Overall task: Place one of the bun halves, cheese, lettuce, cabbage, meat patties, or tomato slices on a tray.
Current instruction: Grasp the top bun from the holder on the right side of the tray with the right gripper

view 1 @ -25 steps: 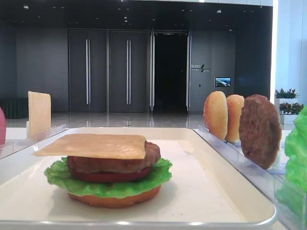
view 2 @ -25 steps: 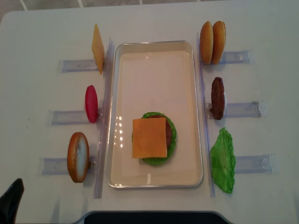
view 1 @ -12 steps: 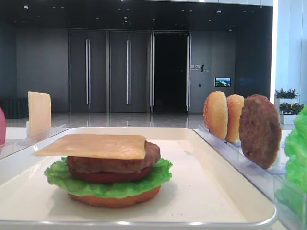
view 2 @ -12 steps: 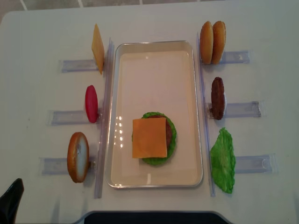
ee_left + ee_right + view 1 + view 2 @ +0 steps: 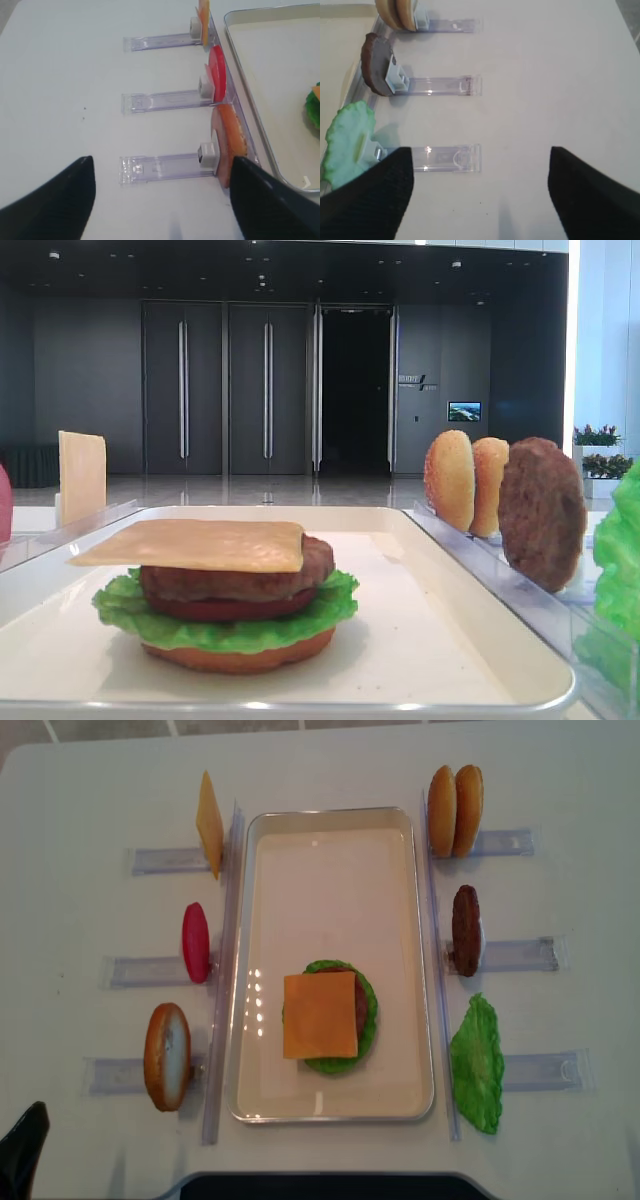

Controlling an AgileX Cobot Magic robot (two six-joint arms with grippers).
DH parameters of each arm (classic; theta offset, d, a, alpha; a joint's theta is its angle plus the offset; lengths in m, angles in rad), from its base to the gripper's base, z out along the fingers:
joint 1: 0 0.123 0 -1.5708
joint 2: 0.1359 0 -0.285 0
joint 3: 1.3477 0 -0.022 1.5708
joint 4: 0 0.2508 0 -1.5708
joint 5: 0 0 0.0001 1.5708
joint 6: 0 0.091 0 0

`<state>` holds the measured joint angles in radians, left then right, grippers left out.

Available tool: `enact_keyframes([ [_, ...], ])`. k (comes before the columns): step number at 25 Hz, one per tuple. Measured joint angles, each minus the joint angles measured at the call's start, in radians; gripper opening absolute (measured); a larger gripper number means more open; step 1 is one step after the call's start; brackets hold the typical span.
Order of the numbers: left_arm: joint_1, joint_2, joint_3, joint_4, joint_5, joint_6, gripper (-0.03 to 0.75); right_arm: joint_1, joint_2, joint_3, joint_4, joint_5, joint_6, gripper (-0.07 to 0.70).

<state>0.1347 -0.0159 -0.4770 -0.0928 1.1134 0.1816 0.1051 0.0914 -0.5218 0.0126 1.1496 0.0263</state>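
A: Right end effector (image 5: pixel 480 195), lower frame of its wrist view: jaws spread wide, empty. Left end effector (image 5: pixel 162 200) likewise, above bare surface (image 5: pixel 60 75).

B: Overhead, the bun halves (image 5: pixel 455 811) stand upright at upper right, beside the tray (image 5: pixel 330 818). They look light and stiff; pinch one across its faces.

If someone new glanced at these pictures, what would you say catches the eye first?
The half-built burger on the white tray: a cheese slice tops a meat patty, tomato and lettuce on a bun bottom. Beside the tray, spare pieces stand upright in clear racks: two bun halves far right, a red tomato slice on the left.
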Motion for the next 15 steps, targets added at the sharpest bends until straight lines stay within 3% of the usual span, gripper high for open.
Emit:
enact_keyframes([
  [15, 0.0, 0.0, 0.0, 0.007, 0.0, -0.008, 0.642, 0.0, 0.771, -0.342, -0.071, 0.015, 0.039, 0.555],
])
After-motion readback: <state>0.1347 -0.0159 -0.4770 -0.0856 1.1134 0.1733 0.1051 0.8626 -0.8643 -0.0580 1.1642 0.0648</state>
